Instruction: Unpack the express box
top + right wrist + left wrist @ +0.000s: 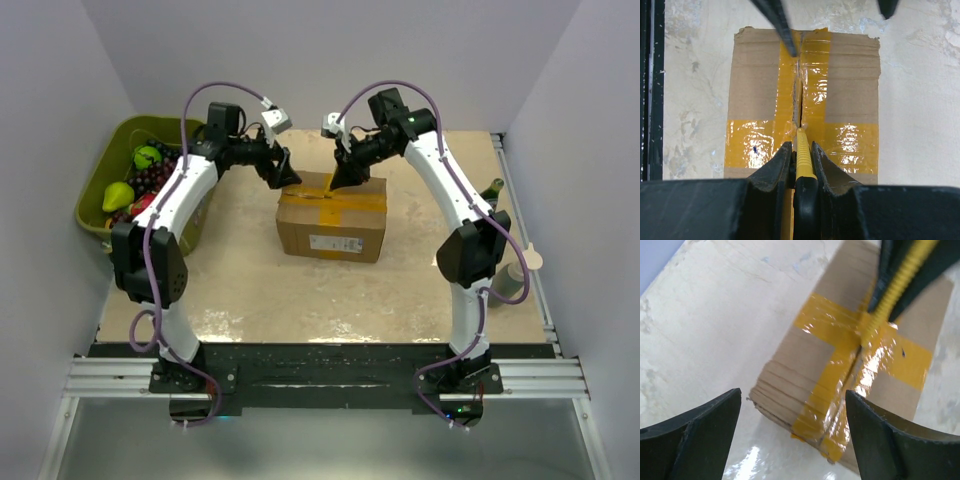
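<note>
Nearest, at the table's front edge: two arm bases on a black rail (320, 365). Past those, a beige mottled table (250, 290). At its right edge, partly behind the right arm, a pale grey bottle-shaped container (512, 283).

Mid-table, the medium brown corrugated cardboard express box (335, 215), flaps down. On its near side, a white shipping label (335, 243). Across its top, yellowish-tan tape strips (840, 140) forming a cross.

Over the box top, the right gripper (345, 178), tilted downward, fingers (777, 165) clamped tight on a yellow-handled utility knife (802, 150). Blade tip set into the centre seam just where the tape strips cross. Ahead of the tip, a thin dark slit along that seam.

At the box's left end, the left gripper (794, 395), fingers (695, 435) spread wide with nothing between them. One fingertip low over the taped seam; touching or not, cannot tell.

Farther back on the left, an olive-green plastic bin (95, 222) holding a yellow-green pear (118, 195) and dark purple grapes (160, 175). Far right, a dark green bottle (492, 190).
</note>
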`<action>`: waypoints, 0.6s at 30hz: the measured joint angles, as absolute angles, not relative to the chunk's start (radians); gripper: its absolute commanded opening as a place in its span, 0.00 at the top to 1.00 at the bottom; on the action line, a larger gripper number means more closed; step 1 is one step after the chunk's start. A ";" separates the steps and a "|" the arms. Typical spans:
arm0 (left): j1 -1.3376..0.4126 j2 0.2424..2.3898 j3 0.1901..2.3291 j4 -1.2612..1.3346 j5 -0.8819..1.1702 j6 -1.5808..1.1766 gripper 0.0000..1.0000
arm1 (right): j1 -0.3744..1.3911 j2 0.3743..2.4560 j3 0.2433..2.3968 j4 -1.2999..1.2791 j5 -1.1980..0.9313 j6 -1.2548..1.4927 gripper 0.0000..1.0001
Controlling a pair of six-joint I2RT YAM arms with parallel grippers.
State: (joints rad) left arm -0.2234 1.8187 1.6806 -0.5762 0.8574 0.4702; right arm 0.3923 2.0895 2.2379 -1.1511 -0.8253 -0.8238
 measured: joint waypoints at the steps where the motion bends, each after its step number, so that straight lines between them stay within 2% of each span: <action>1: -0.219 1.834 1.680 -0.524 0.855 0.388 0.12 | 0.392 2.090 2.238 -1.151 -0.825 -0.823 1.00; 9: -0.208 1.977 1.620 -0.247 0.828 -0.086 0.12 | 0.392 2.090 2.238 -1.144 -0.821 -0.805 1.00; 18: -0.207 2.003 1.604 -0.227 0.834 -0.190 0.18 | 0.392 2.090 2.228 -1.132 -0.805 -0.797 1.00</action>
